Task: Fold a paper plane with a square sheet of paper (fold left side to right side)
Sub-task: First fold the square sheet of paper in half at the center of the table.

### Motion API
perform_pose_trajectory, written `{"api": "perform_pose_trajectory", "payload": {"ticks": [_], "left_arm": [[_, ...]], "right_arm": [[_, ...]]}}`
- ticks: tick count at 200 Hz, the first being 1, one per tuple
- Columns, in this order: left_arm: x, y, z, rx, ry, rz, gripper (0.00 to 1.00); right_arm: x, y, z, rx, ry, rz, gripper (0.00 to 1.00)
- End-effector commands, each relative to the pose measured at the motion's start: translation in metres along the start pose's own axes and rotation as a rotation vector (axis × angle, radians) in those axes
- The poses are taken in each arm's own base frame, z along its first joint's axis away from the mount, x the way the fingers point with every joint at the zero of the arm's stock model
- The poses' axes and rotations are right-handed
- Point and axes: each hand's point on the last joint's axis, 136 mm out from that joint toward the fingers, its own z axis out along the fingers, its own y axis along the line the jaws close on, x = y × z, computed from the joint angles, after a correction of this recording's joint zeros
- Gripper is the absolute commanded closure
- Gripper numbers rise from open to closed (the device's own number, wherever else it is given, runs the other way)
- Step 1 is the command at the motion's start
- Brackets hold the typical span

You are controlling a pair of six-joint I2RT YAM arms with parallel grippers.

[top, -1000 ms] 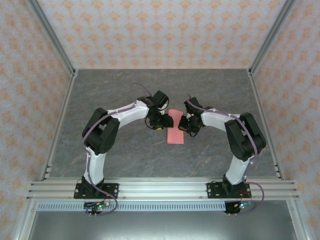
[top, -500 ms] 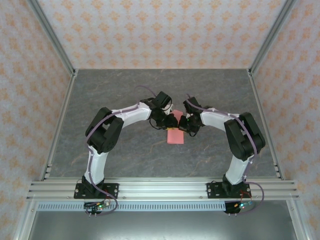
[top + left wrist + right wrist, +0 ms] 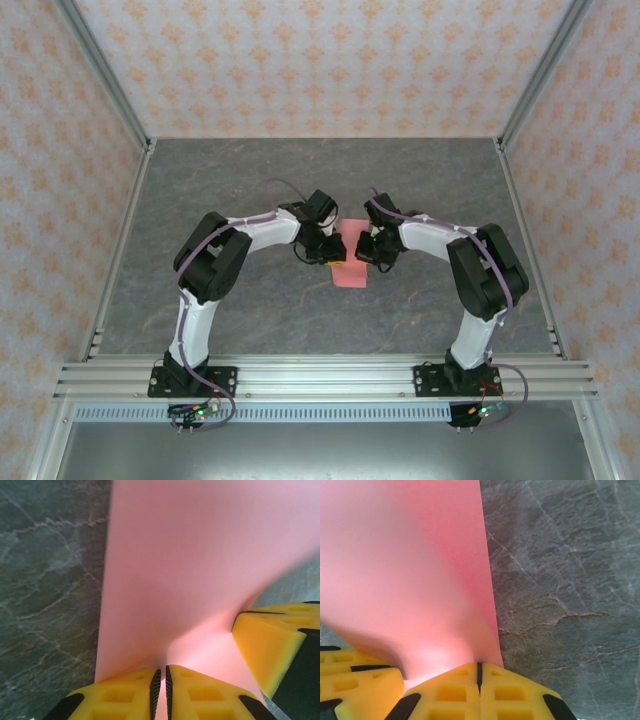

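Robot test cell of lab kind, built as enclosed booth. Grey marble-look tabletop (image 3: pixel 250 180) is boxed in by aluminium profile posts (image 3: pixel 104 70) at upper left and upper right. Walls (image 3: pixel 320 60) are papered in peach ornamental pattern at top, left and right of frame. Slotted aluminium rail (image 3: pixel 320 378) is laid across bottom. Left arm (image 3: pixel 200 270) and right arm (image 3: pixel 485 270) are bolted to it, with purple cable (image 3: pixel 281 183) looped along links.
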Motion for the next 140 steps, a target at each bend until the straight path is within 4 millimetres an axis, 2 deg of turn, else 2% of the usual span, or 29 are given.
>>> {"api": "perform_pose_trajectory", "payload": {"ticks": [1, 46, 70, 80, 107, 124, 140], "left_arm": [[0.008, 0.042, 0.004, -0.108, 0.013, -0.036, 0.83], [0.009, 0.062, -0.018, -0.102, -0.004, -0.064, 0.80], [0.006, 0.061, -0.034, -0.084, -0.028, -0.042, 0.80], [0.004, 0.053, -0.038, -0.056, -0.037, -0.025, 0.82], [-0.003, 0.015, -0.042, 0.070, -0.062, 0.048, 0.88], [-0.005, -0.008, -0.034, 0.111, -0.044, 0.088, 0.89], [-0.010, -0.019, -0.025, 0.115, -0.035, 0.105, 0.90]], "right_arm": [[0.038, -0.055, 0.024, 0.215, 0.131, 0.013, 0.95], [0.040, -0.058, 0.024, 0.235, 0.139, 0.003, 0.95], [0.041, -0.060, 0.025, 0.239, 0.144, 0.004, 0.95], [0.041, -0.058, 0.024, 0.233, 0.142, 0.002, 0.95], [0.039, -0.057, 0.023, 0.229, 0.138, 0.001, 0.95], [0.039, -0.057, 0.023, 0.228, 0.136, 0.001, 0.95], [0.040, -0.057, 0.023, 0.229, 0.137, 0.000, 0.95]]}}
